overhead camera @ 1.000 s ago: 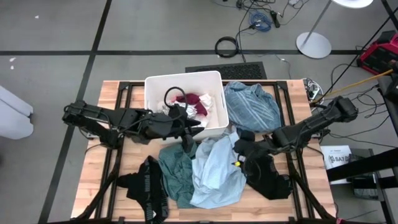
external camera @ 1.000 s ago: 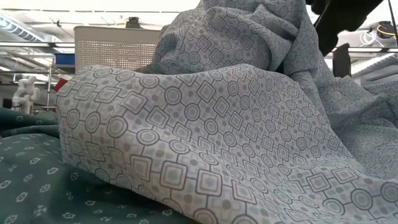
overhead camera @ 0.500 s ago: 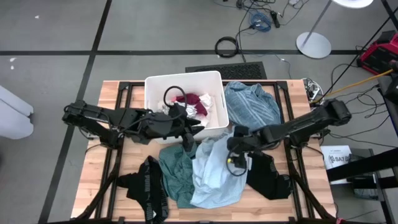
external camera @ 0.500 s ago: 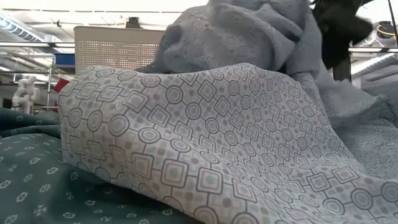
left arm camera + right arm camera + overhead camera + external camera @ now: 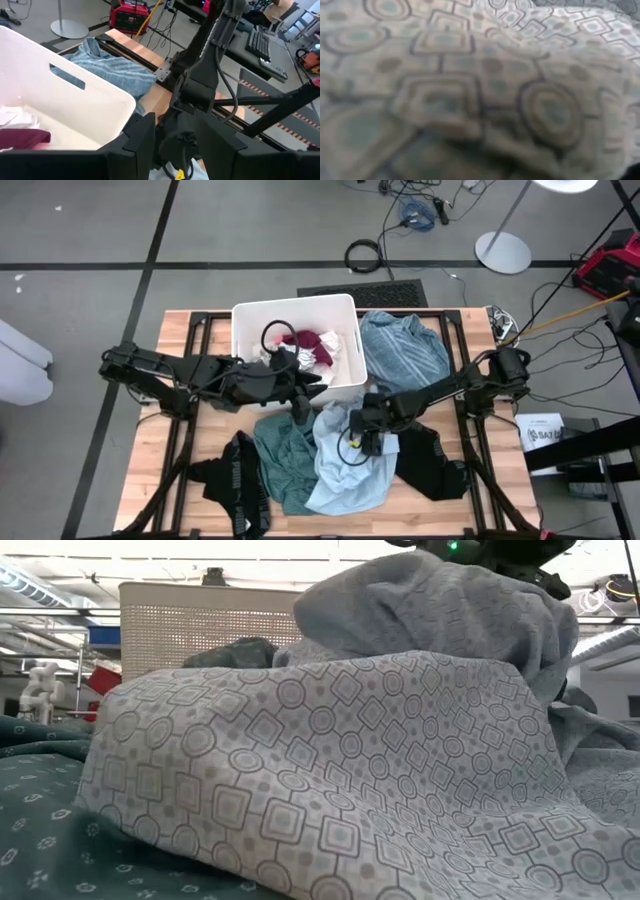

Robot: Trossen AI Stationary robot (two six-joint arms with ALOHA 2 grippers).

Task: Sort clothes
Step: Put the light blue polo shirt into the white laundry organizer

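- Now the right pincer (image 5: 352,442) presses down, jaws spread wide, into the light blue patterned shirt (image 5: 345,470) directly beneath it.
- Left pincer (image 5: 303,408), half-open and empty, hovers beside the white bin (image 5: 250,320); teal garment (image 5: 285,450) below.

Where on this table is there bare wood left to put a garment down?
Free: the table's left strip beside the white bin, and the near-left corner left of the black garment. Crowded: the middle, under the teal garment, light blue shirt and both arms.
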